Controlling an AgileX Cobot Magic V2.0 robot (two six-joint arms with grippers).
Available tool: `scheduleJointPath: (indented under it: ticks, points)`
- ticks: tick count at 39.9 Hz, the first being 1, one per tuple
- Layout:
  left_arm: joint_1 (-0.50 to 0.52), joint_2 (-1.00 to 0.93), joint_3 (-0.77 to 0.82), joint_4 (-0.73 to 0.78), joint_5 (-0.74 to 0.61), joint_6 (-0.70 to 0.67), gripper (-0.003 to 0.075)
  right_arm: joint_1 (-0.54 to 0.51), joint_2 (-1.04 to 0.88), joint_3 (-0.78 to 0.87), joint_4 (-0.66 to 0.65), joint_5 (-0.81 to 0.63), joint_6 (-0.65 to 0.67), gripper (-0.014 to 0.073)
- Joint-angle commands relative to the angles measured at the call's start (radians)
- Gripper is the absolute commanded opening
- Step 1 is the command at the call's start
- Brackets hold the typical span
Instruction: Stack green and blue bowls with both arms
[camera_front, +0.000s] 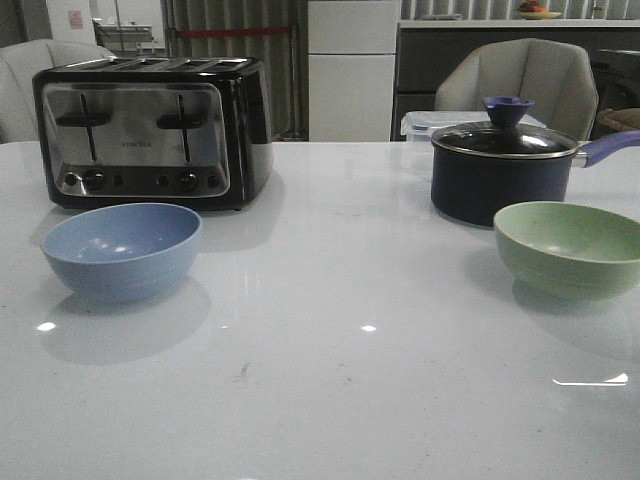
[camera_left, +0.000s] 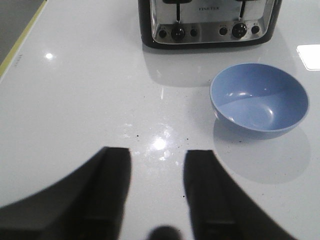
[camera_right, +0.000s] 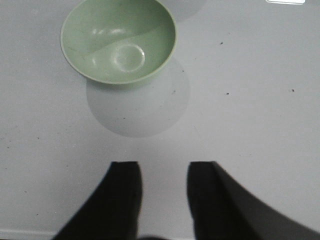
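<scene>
The blue bowl (camera_front: 122, 250) stands upright and empty on the white table at the left, in front of the toaster; it also shows in the left wrist view (camera_left: 258, 98). The green bowl (camera_front: 570, 248) stands upright and empty at the right, in front of the saucepan; it also shows in the right wrist view (camera_right: 118, 40). My left gripper (camera_left: 157, 154) is open and empty above bare table, short of the blue bowl. My right gripper (camera_right: 164, 167) is open and empty above bare table, short of the green bowl. Neither arm shows in the front view.
A black and chrome toaster (camera_front: 150, 130) stands at the back left. A dark navy lidded saucepan (camera_front: 500, 165) with a purple handle stands at the back right. A clear lidded box (camera_front: 420, 124) and chairs are behind the table. The table's edge (camera_left: 20, 42) shows in the left wrist view.
</scene>
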Motion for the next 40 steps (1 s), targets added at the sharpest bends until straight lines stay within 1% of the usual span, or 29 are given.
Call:
scheduleJointPath:
  ticks: [1,3,8,12,17,22,28,31,40]
  points:
    - [-0.006,0.020,-0.037,-0.007,-0.081,-0.010,0.0580,-0.002,0.036,-0.042,-0.017,-0.074,-0.001,0.0555]
    - [-0.008,0.022,-0.037,-0.015,-0.083,-0.010,0.0594,-0.002,0.058,-0.046,-0.015,-0.075,-0.001,0.0574]
    - [-0.049,0.020,-0.039,-0.020,-0.090,0.012,0.0573,-0.002,0.132,-0.086,-0.007,-0.059,0.007,0.0573]
    - [-0.123,0.020,-0.039,-0.023,-0.087,0.015,0.0561,-0.005,0.209,-0.141,0.005,-0.042,0.010,0.0573]
    - [-0.210,0.020,-0.039,-0.017,-0.088,0.015,0.0561,-0.044,0.324,-0.241,0.060,0.006,0.010,0.0573]
    - [-0.263,0.020,-0.039,0.008,-0.086,0.015,0.0561,-0.088,0.439,-0.345,0.112,0.055,-0.003,0.0573]
    - [-0.271,0.020,-0.039,0.018,-0.082,0.015,0.0561,-0.109,0.585,-0.472,0.160,0.119,-0.058,0.0573]
    - [-0.271,0.020,-0.039,0.019,-0.082,0.015,0.0561,-0.109,0.657,-0.523,0.188,0.128,-0.091,0.0573]
    - [-0.271,0.020,-0.039,0.019,-0.082,0.015,0.0561,-0.109,0.836,-0.637,0.190,0.134,-0.097,0.0573]
